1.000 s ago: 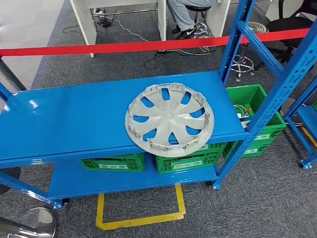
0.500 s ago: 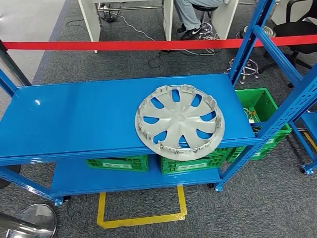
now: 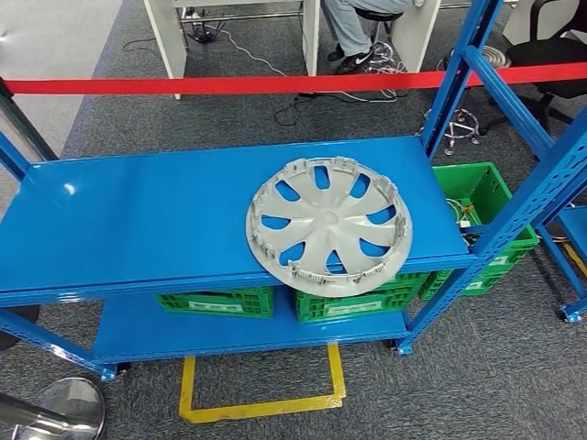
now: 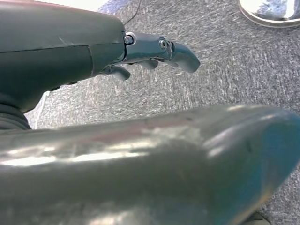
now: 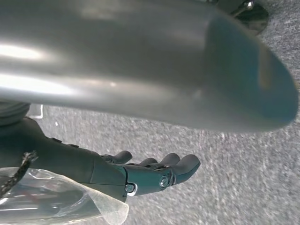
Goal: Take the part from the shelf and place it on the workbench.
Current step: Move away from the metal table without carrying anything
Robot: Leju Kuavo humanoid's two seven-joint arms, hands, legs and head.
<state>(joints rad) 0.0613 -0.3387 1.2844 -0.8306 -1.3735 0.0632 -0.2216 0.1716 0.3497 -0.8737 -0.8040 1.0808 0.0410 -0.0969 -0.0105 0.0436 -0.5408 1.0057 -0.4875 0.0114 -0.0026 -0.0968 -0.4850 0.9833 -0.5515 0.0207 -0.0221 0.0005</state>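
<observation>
The left robot hand (image 4: 155, 51) hangs beside the body over grey carpet, fingers loosely extended and holding nothing. On the blue shelf (image 3: 138, 220), the part (image 3: 328, 225), a grey hubcap, lies flat toward 3 o'clock on the upper board, its 6 o'clock rim jutting past the front edge above green crates (image 3: 349, 298). The right robot hand (image 5: 155, 173) likewise hangs over carpet, fingers slightly curled and apart, with nothing in them. Judging by this, the part sits on the shelf, so both pickup and carrying to the counter remain.
</observation>
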